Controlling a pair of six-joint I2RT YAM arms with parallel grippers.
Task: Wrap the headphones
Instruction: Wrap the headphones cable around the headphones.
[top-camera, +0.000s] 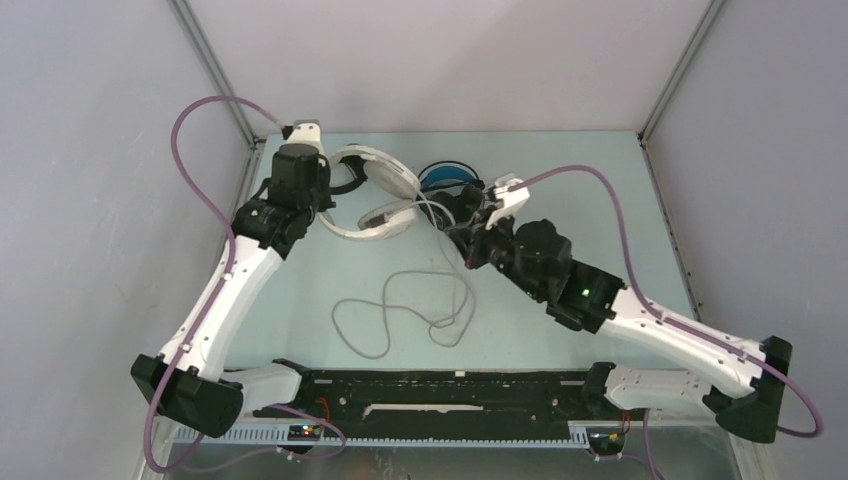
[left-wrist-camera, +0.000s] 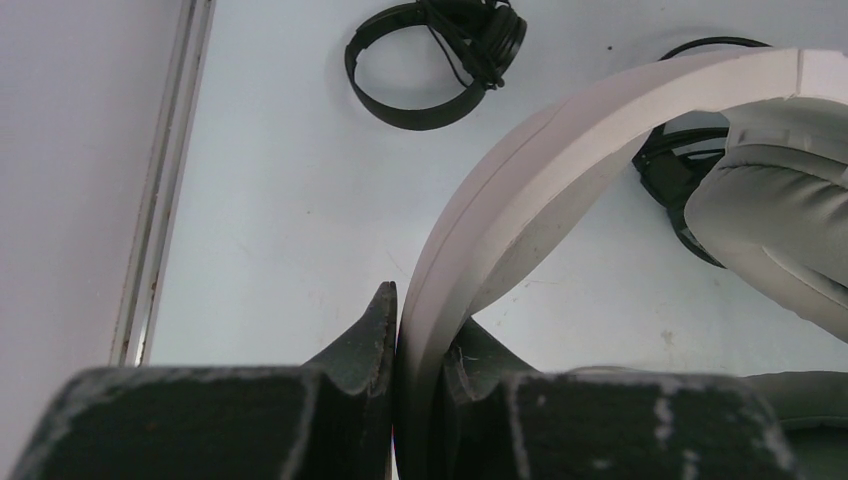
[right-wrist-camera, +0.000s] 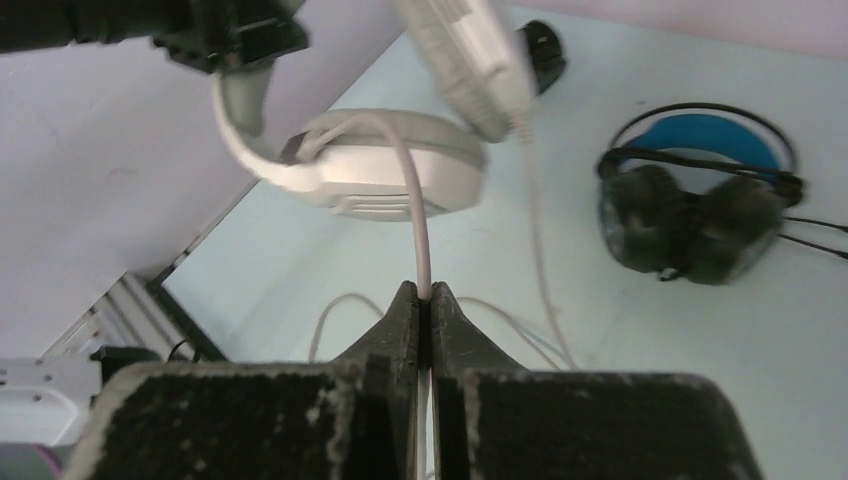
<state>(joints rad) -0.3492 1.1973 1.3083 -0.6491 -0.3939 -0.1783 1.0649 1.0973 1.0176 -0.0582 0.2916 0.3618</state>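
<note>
The left gripper (left-wrist-camera: 420, 325) is nearly closed, jaws clamped either side of the headband of the white over-ear headphones (left-wrist-camera: 560, 150), which hang over the far-left of the table (top-camera: 600, 200). This looks like an anchor grip: band pinned so the set can't slide or spin while the cord gets worked. One ear cup hangs just right of the jaws in the left wrist view; the set is lifted off the table. The right gripper (right-wrist-camera: 420, 300) is fully shut, tips pinching the white cable (right-wrist-camera: 420, 230) a short way from its loose end. From the pinch the cord runs up and over the nearer ear cup, so R has the wire near its loose end, w/ long slack between grip and the cup it comes from, prob. to lead it round the headset. The rest of the cable lies loose in big loops on the table btwn the two arms, nearer the bases, so most of the wrapping looks undone. Seen from above, R sits just right of the white set, L on its left side, the headset between them. The black pair w/ blue headband (right-wrist-camera: 700, 140) lies flat just beyond R, apart from both grippers. The small all-black pair (left-wrist-camera: 440, 60) lies further back, well apart from L, untouched, cord bunched at its cups.
</note>
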